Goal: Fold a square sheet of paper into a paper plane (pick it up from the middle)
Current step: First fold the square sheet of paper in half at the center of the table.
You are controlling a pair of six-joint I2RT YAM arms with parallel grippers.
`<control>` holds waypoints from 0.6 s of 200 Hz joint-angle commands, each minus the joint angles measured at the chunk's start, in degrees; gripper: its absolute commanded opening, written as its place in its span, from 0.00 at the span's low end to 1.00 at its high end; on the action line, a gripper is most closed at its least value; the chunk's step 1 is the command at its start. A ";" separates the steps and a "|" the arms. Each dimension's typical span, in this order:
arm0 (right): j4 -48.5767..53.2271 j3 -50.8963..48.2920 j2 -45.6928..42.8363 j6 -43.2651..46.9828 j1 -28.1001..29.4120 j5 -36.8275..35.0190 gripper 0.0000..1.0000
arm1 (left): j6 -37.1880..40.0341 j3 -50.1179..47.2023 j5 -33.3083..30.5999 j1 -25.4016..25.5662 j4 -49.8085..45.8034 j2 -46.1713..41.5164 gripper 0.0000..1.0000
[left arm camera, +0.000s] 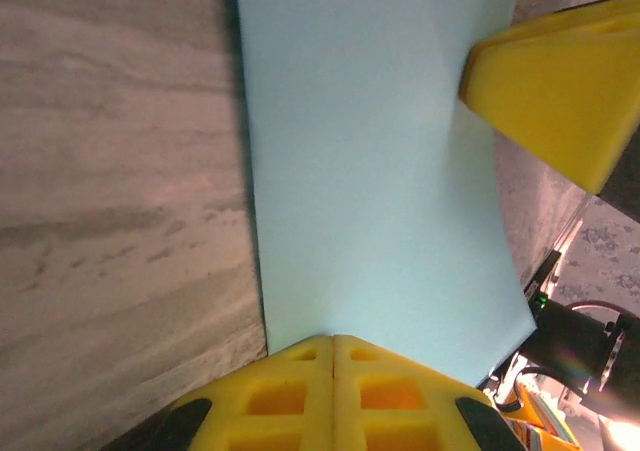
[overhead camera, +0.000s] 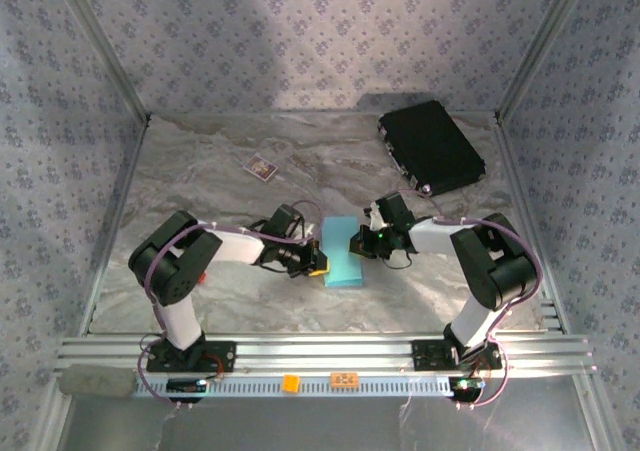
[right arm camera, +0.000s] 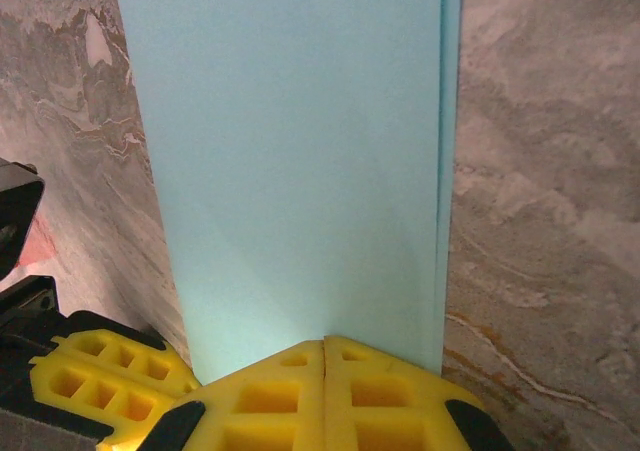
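Pressing on the paper (overhead camera: 343,254) invited trouble: any sideways drag by either tip could have slid its layers apart and skewed the crease. It lay near the middle of the table (overhead camera: 200,171), a light-blue rectangle doubled over, one long edge showing two slightly offset layers. The left gripper (left arm camera: 333,366) and right gripper (right arm camera: 325,366) each had fingers closed together, tips at opposite edges of it.
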State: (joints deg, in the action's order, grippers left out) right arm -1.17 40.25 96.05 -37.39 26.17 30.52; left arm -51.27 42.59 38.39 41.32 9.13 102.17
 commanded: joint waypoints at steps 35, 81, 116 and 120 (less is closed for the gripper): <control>8.02 -3.16 2.02 -0.90 -0.23 -7.94 0.00 | 5.06 -1.64 -4.47 0.95 -7.74 -2.09 0.00; 8.29 -3.25 1.68 -0.93 -0.15 -8.20 0.00 | 3.71 3.76 -3.55 3.40 -9.12 -5.75 0.00; 8.20 -3.39 1.56 -1.02 -0.07 -8.20 0.00 | 1.74 4.00 -1.93 4.11 -5.82 -4.18 0.00; 8.18 -3.35 1.55 -1.02 -0.04 -8.20 0.00 | 1.65 3.76 -1.96 4.08 -5.52 -3.96 0.00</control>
State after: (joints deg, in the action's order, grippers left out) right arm -1.52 39.90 95.72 -38.15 26.17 30.13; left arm -48.53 45.67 35.20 45.12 2.87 97.97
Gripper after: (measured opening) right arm 0.066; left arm 0.042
